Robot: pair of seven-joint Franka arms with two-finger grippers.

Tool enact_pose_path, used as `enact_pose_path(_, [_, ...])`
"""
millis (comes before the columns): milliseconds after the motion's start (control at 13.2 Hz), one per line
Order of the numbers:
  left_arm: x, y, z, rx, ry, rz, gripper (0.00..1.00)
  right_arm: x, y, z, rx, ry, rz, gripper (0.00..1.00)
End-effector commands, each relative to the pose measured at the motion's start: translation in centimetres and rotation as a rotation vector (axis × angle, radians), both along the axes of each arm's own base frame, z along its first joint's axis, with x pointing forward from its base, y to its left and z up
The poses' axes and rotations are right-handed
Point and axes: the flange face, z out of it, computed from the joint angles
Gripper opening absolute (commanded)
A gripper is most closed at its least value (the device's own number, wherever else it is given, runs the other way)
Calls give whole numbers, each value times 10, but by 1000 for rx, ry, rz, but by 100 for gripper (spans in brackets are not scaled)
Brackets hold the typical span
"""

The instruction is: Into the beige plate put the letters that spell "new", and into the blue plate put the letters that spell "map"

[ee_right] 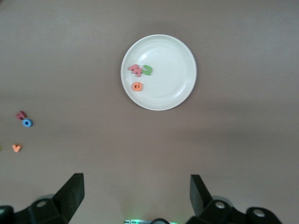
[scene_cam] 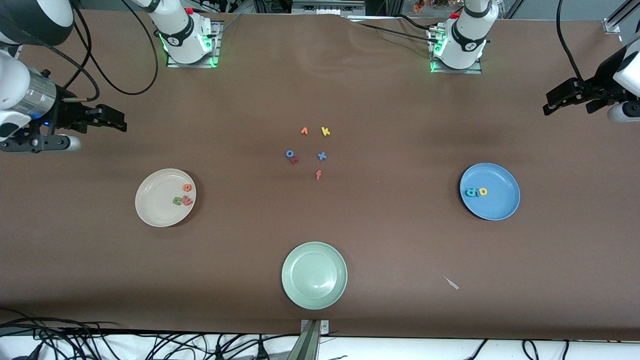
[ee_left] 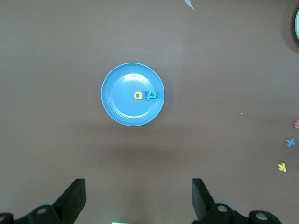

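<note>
Nearest the camera sits a pale green plate [scene_cam: 314,275]; the beige plate [scene_cam: 155,212] holds the green n [scene_cam: 177,201], salmon-red w [scene_cam: 187,200] and orange e [scene_cam: 187,188]; the blue plate [scene_cam: 492,210] holds the yellow a [scene_cam: 483,191] and teal p [scene_cam: 471,192], the m not clearly made out; left gripper [ee_left: 138,198] and right gripper [ee_right: 137,196] hang high over the table ends, fingers apart, empty.

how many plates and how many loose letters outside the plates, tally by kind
plates: 3 (beige plate, blue plate, pale green plate)
loose letters: 6 (orange v, yellow k, blue o, red letter beside it, blue x, orange f)
total: 9
</note>
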Motion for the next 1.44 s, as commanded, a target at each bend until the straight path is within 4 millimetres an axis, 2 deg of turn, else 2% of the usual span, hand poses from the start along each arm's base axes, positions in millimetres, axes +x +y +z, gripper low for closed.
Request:
enact_pose_path(0, [1, 0, 5, -9, 1, 4, 100, -13, -16, 14, -11, -20, 0, 100])
enact_pose_path(151, [1, 0, 5, -9, 0, 6, 100, -11, -22, 12, -10, -23, -10, 100])
enact_pose_path(378, [1, 0, 5, -9, 0, 6, 100, -5, -12, 2, -3, 0, -20, 100])
enact_pose_path(757, [1, 0, 5, -9, 0, 4, 100, 3, -8, 13, -4, -33, -12, 100])
enact_pose_path(1362, [1, 0, 5, -9, 0, 6, 100, 4, -8, 12, -3, -29, -12, 100])
